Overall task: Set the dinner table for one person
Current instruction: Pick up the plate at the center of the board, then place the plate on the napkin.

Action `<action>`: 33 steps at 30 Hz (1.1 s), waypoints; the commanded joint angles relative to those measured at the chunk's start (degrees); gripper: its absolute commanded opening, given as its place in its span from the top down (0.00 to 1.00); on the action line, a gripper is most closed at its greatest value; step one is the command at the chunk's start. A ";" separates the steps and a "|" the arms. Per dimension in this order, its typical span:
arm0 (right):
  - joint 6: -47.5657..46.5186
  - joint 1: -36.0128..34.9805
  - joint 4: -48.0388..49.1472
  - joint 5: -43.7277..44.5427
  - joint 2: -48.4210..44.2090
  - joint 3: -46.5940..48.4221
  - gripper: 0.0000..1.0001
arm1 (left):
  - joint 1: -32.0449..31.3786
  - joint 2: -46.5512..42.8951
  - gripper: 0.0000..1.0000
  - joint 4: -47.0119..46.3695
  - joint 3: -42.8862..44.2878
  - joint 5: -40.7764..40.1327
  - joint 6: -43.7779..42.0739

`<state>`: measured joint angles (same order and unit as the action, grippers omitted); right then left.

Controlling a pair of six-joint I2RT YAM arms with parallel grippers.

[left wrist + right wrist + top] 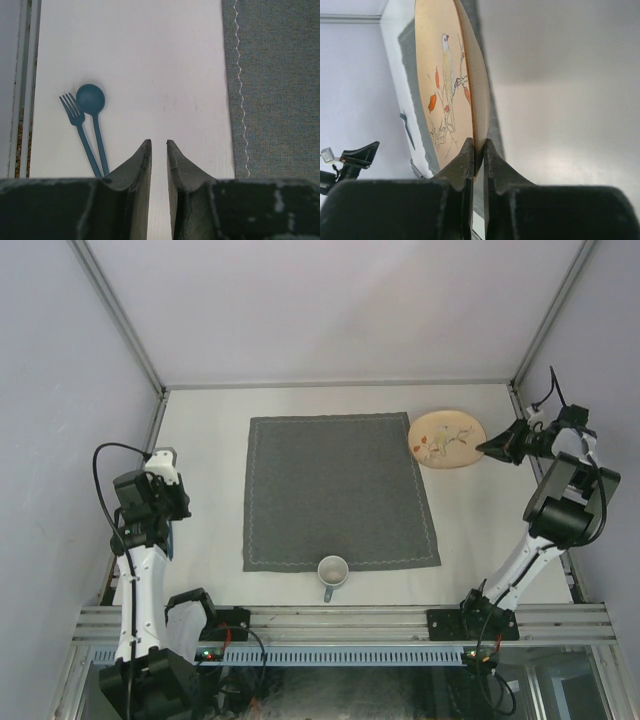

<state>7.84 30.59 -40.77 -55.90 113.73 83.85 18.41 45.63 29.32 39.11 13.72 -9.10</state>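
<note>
A cream plate (447, 439) with a bird painted on it is at the far right of the dinner table (210, 480), its left edge by the far right corner of the grey cloth (335, 490). My right gripper (487, 448) is shut on the plate's right rim; in the right wrist view the fingers (468, 155) pinch the plate (447, 75) edge-on, with a shadow under it. My left gripper (159, 145) hangs over bare table left of the cloth (275, 75), narrowly open with nothing between its fingers. A blue fork (75, 120) and a blue spoon (91, 99) lie just left of it.
A white mug (332, 573) stands at the cloth's near edge, handle pointing toward the arms. Metal rails (340, 620) run along the table's edges, and grey walls close in the left, right and back. The left rail (25, 85) lies close beside the fork.
</note>
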 commanded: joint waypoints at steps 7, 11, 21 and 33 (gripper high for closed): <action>20.19 -11.30 17.59 -8.64 -16.81 -4.29 1.00 | 0.40 -0.85 0.77 -1.30 0.09 0.55 0.13; 24.07 -18.06 22.06 -2.48 -19.38 -9.52 1.00 | 0.45 -0.65 0.77 -1.45 0.03 0.51 0.14; 32.73 -37.96 26.54 21.53 -28.50 -20.31 1.00 | 0.47 0.37 0.77 -2.10 -0.24 -0.47 -0.28; 44.17 -48.15 31.72 33.40 -28.34 -20.57 1.00 | 0.40 -0.18 0.77 -1.21 0.35 -1.47 -0.28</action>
<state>43.70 -16.27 -18.15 -25.23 88.95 61.28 18.41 46.50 28.88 39.11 13.10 -9.15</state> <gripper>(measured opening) 0.019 0.226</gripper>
